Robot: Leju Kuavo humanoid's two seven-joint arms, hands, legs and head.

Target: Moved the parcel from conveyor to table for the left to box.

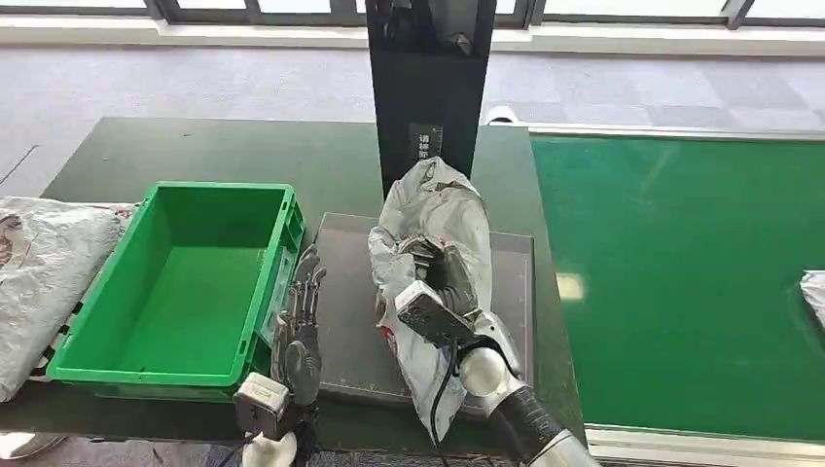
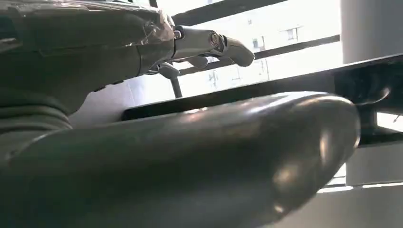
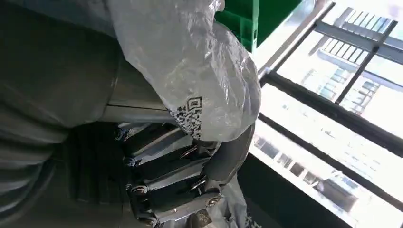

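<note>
Fingers [image 1: 443, 268] of your right hand [image 1: 438, 287] clamp the parcel [image 1: 438, 219]. Parcel: long axis running away from you, over the grey tray [image 1: 355, 321], lower end hanging at the near edge. Left hand [image 1: 302, 321]: nearer the bin [image 1: 175, 282], just beside its wall, fingers straight, apart, holding nothing, parcel to its right.

I see a QR code printed on the parcel [image 3: 190, 76] in my right wrist view, and small white characters, unreadable, on the black post [image 1: 425, 97].
</note>
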